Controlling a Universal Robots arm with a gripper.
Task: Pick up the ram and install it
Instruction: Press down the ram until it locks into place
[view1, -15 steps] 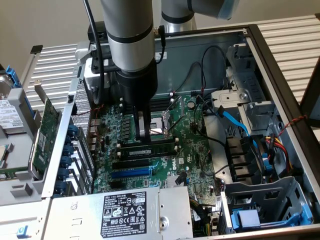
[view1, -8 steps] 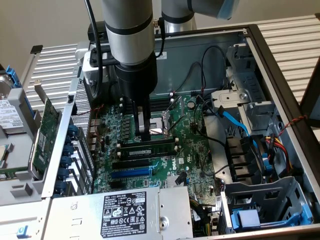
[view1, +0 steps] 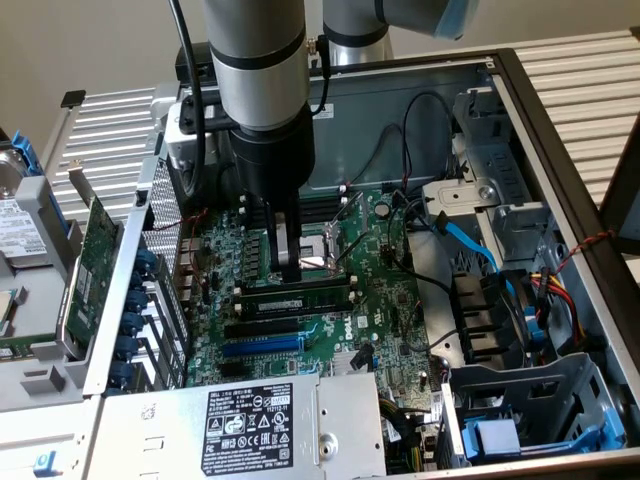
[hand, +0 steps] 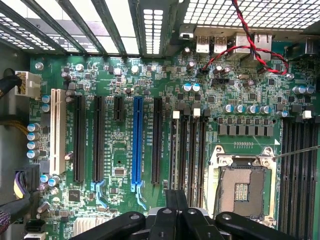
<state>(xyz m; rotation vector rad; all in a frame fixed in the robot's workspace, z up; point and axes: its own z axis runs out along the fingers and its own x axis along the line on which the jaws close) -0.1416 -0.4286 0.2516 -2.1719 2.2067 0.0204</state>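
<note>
The ram (view1: 300, 297) is a thin dark green stick standing on edge in one of the black memory slots (view1: 292, 306) on the motherboard, beside the CPU socket (view1: 325, 252). My gripper (view1: 289, 268) hangs straight down over the board, its fingertips just above the ram and slots and slightly to the socket side. The fingers are pressed together with nothing between them. In the wrist view the shut fingers (hand: 171, 202) sit over one end of the row of memory slots (hand: 189, 150); I cannot tell the ram from the slots there.
The open PC chassis wall (view1: 560, 150) surrounds the board. A power supply (view1: 250, 425) lies at the front, a drive cage (view1: 530, 400) and blue cable (view1: 470, 245) at the exterior view's right. A wider green card (view1: 95, 255) stands outside the case. Red-black wires (hand: 240, 47) cross the rear ports.
</note>
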